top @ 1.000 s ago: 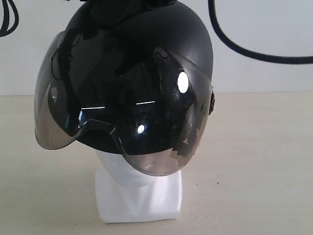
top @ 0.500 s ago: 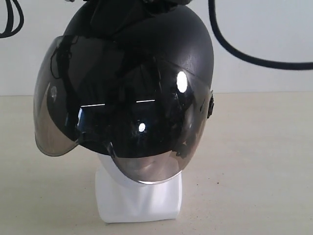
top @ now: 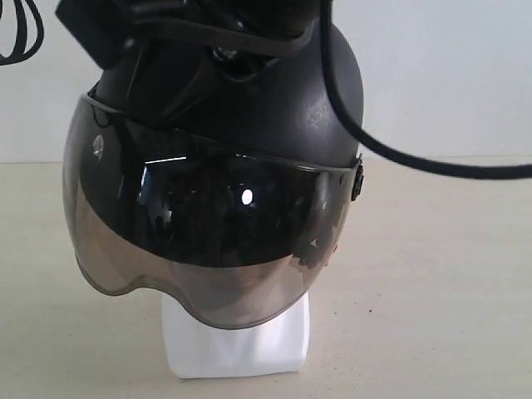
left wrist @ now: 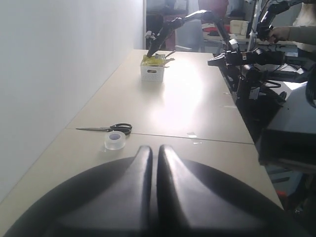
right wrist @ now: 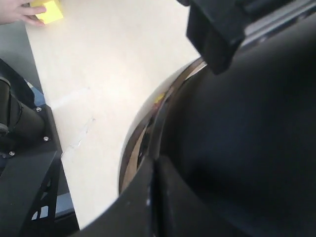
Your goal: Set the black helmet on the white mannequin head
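— Which way is the black helmet [top: 316,108] facing?
— Crown up, opening down; its front-to-back axis runs roughly toward the exterior camera, turned a little to that view's left; the visor [top: 208,241] is lowered, its rim sagging lowest near the middle.
— And where is it?
— Seated over the white mannequin head [top: 241,345], which stands on the pale table [top: 432,274]; only the neck and squarish base show under the visor; the face is hidden behind the smoky tint.
— The grippers?
— Left gripper [left wrist: 154,150]: fingers pressed together with only a thin slit between, above a dark rounded surface; right gripper [right wrist: 155,163]: fingers meet along a thin seam beside the shell, though it is dark and blurred there.
— What else is unclear?
— Black hardware [top: 208,33] on the crown is cut by the top edge; which arm it belongs to I cannot tell; a black cable [top: 399,158] crosses the shell.
— Surfaces?
— Matte shell; glossy curved visor with bright glints; smooth white base.
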`<state>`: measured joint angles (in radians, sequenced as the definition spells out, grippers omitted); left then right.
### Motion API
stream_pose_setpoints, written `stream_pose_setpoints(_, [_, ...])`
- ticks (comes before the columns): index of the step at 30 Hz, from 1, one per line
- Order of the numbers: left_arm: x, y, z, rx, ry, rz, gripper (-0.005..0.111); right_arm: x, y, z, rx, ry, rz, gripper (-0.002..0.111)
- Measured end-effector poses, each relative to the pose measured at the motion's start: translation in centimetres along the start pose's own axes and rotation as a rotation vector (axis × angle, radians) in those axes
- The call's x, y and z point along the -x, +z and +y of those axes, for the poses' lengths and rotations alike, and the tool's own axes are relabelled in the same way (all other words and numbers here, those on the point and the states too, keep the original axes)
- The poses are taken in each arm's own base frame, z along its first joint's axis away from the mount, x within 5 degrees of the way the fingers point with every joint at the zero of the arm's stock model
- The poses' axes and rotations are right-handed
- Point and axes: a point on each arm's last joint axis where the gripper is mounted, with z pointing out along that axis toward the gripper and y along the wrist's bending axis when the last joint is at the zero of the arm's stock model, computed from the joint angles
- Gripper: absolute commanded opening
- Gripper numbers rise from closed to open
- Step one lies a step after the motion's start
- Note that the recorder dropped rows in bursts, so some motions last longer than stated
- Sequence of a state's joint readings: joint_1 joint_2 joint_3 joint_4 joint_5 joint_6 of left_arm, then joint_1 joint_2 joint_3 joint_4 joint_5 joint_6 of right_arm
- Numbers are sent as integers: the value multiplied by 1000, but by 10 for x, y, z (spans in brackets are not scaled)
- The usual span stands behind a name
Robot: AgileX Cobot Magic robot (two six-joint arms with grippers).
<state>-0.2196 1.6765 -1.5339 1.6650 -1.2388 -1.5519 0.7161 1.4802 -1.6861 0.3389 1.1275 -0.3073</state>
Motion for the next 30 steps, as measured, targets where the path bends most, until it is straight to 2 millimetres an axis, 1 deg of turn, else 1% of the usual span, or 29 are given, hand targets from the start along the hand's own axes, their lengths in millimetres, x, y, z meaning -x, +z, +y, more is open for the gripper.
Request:
stream_pose_setpoints(8, [0,0,0,0,-1,-2,4,-13,18,-3,2,33,14,0])
stream_pose_setpoints(21, [0,0,0,2,-2,-2,4,-16,9,0,-6,28,-4,0])
stream_pose_setpoints(27, [0,0,0,4,-6,-2,4,-16,9,0,-7,26,3,0])
stream_pose_setpoints(30, [0,0,0,4,-6,-2,4,-16,13,-1,-2,31,12,0])
